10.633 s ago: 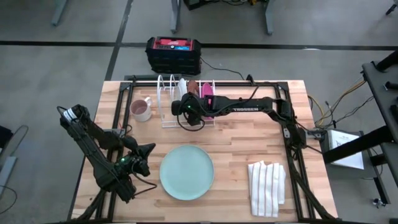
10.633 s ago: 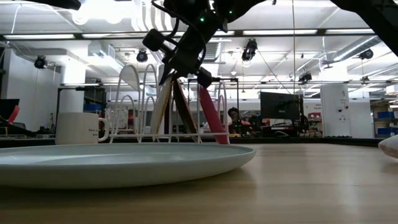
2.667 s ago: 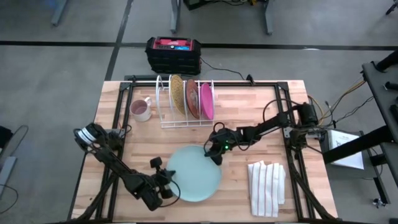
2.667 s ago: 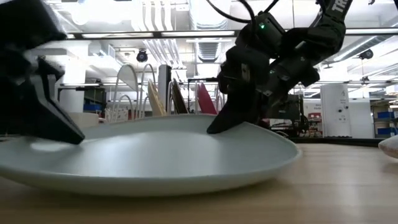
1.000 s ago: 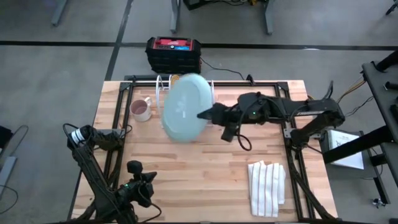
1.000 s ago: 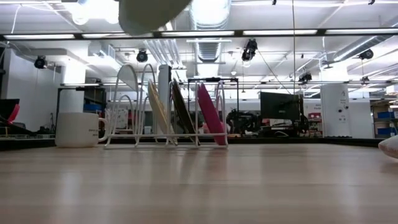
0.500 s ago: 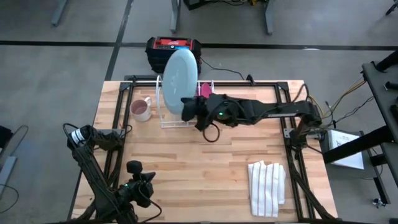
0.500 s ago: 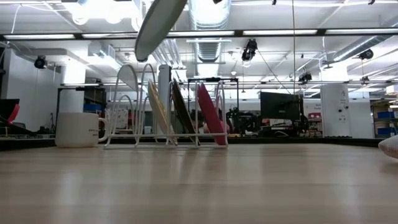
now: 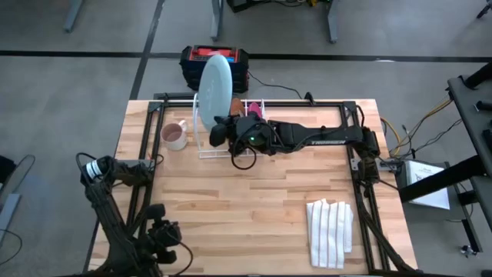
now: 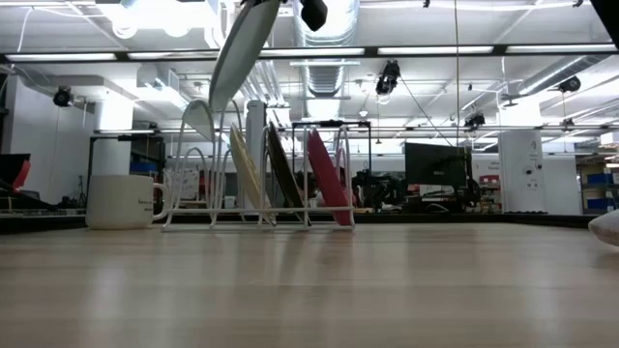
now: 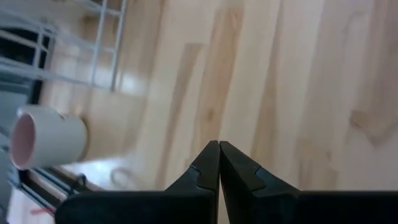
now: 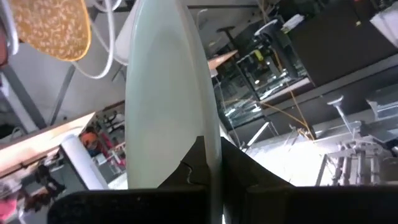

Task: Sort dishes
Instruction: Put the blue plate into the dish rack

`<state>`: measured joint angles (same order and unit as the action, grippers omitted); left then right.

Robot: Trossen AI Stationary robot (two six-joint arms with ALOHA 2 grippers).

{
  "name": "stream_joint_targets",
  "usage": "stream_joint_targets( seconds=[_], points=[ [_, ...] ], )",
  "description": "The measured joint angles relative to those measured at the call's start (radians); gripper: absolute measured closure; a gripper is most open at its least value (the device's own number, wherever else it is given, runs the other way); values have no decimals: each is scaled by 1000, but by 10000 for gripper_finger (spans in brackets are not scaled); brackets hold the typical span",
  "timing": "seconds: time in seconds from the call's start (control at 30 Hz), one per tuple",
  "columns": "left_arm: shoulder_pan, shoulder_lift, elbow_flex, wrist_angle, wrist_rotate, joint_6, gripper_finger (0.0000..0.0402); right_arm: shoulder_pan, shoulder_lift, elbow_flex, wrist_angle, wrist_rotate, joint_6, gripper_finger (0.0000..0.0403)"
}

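Observation:
My right gripper (image 9: 221,129) is shut on the pale teal-blue plate (image 9: 215,81), which it holds on edge above the left end of the white wire rack (image 9: 204,148). In the low view the teal plate (image 10: 244,43) slants over the rack (image 10: 193,164). The yellow speckled plate (image 10: 246,172), the orange-brown plate (image 10: 283,172) and the magenta-pink plate (image 10: 329,182) stand on edge in the rack's slots. My left gripper (image 9: 161,235) is shut and empty at the near left edge. My right gripper pinches the teal plate's rim (image 12: 208,146) between its two fingers, one finger on each face. The fingers come roughly level from the table's right side. The plate is lifted clear and stands on edge, slightly tilted, above the rack.
A white mug (image 9: 174,136) with a pinkish inside stands left of the rack. A white striped folded cloth (image 9: 330,223) lies at the near right. A black and red box (image 9: 188,65) sits beyond the far edge. Bare wood lies across the table's middle.
My right gripper has carried the teal plate toward the table's far left, over the rack. The plate has turned from showing its face to standing nearly on edge. My left arm has drawn back a little toward the near edge.

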<state>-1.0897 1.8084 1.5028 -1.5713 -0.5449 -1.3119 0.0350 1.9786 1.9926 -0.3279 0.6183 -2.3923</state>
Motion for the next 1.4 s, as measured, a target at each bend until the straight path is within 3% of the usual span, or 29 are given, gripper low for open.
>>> stream_joint_targets(
  seconds=[0.5, 0.7, 1.4],
  points=[
    [-200, 0, -1, 0, -10, -333, 401, -23, 36, -21, -16, 14, 25, 403],
    [-243, 0, -1, 0, -99, -347, 401, -22, 36, -44, -13, 12, 26, 403],
    [-244, 0, -2, 0, -111, -348, 401, -22, 36, -156, 18, -40, 35, 403]
  ],
)
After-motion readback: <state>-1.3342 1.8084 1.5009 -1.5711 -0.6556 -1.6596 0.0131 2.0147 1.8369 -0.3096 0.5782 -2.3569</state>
